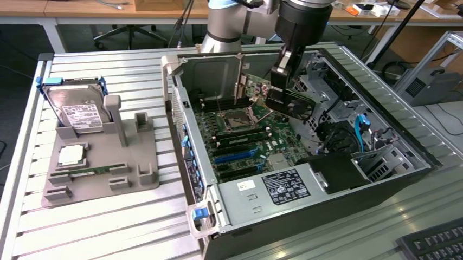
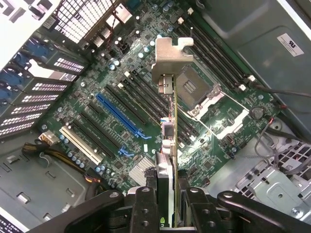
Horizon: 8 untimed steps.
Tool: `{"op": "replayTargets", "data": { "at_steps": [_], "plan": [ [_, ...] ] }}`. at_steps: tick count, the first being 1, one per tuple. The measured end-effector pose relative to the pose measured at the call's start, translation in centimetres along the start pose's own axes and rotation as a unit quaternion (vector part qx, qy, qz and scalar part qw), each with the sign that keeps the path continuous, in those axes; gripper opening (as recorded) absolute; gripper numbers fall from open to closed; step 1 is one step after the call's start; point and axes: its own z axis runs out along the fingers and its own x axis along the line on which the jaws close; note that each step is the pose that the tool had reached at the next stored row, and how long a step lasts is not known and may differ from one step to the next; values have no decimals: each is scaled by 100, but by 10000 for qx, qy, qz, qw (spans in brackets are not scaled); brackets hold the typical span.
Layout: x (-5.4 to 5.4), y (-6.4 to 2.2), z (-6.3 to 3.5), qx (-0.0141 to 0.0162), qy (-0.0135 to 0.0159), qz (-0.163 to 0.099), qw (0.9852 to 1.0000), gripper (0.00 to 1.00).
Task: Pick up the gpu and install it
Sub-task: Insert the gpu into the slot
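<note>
– One gpu (image 2: 168, 131) gripped?
– Affirmative. My gripper (image 2: 167, 196) is closed on the gpu, a finger (image 2: 146, 206) against each face.
– Location?
– Inside the open case (image 1: 190, 70), above the motherboard (image 1: 246, 138), edge toward the slots, bracket at the far end from my wrist. Hard drive (image 1: 81, 114) stands in the grey holder (image 1: 108, 179) outside the case, well apart.

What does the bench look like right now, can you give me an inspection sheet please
Surface: slatted metal table, carrying an open computer case.
Job's things: gpu held over the motherboard, not yet seated.
Clutter: grey holder with hard drive; keyboard.
Hand: the hand is shut on the gpu's edge.
Cables: blue cable inside the case.
Surroundings: desks behind.
</note>
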Motion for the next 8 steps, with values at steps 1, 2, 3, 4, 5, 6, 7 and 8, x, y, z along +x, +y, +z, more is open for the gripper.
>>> {"op": "replayTargets", "data": {
  "at_steps": [1,2,3,4,5,6,7,8],
  "plan": [
    [0,0,0,0,0,-10,10000,27],
    [0,0,0,0,-1,-25,10000,27],
    [0,0,0,0,-2,-38,10000,27],
    [0,0,-1,1,-2,-53,10000,27],
    [0,0,0,1,-2,-64,10000,27],
    [0,0,0,2,-3,-79,10000,27],
    [0,0,0,2,-3,-90,10000,27],
    [0,0,0,2,-3,-100,9999,27]
  ]
}}
